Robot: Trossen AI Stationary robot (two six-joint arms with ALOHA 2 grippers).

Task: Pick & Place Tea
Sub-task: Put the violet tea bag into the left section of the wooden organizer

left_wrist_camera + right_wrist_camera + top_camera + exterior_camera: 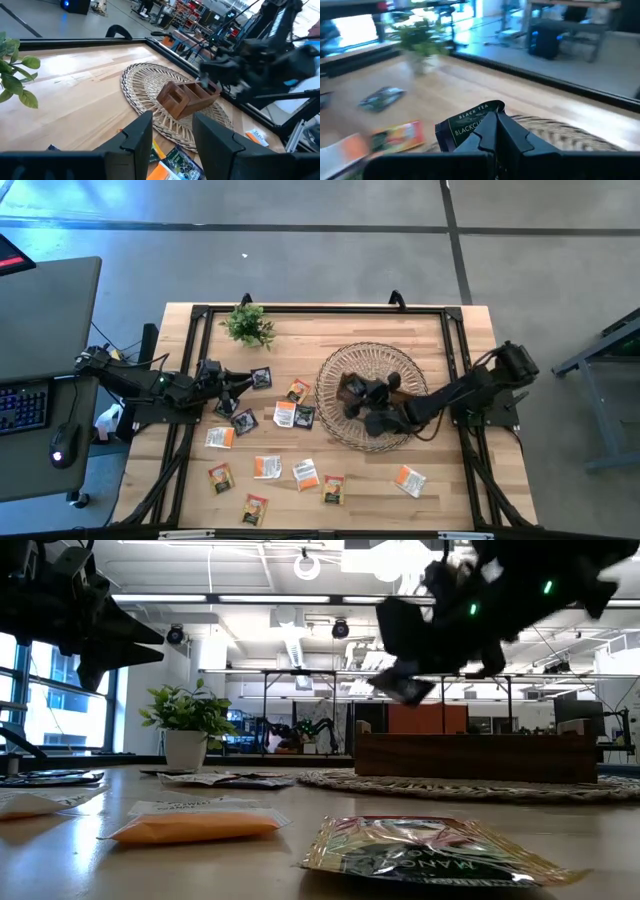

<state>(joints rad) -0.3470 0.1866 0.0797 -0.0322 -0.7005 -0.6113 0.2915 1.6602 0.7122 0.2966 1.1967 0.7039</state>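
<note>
Wooden table [440, 500] carries scattered packets; a black tea packet [467, 125] is pinched in the clenched right gripper [495, 131] over the woven mat [335, 375]. It should be released just below, into the wooden tray [186, 97]. Left gripper [172, 137] is held open.

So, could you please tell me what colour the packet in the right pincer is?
Black tea packet with white lettering, clearest in the right wrist view.
</note>
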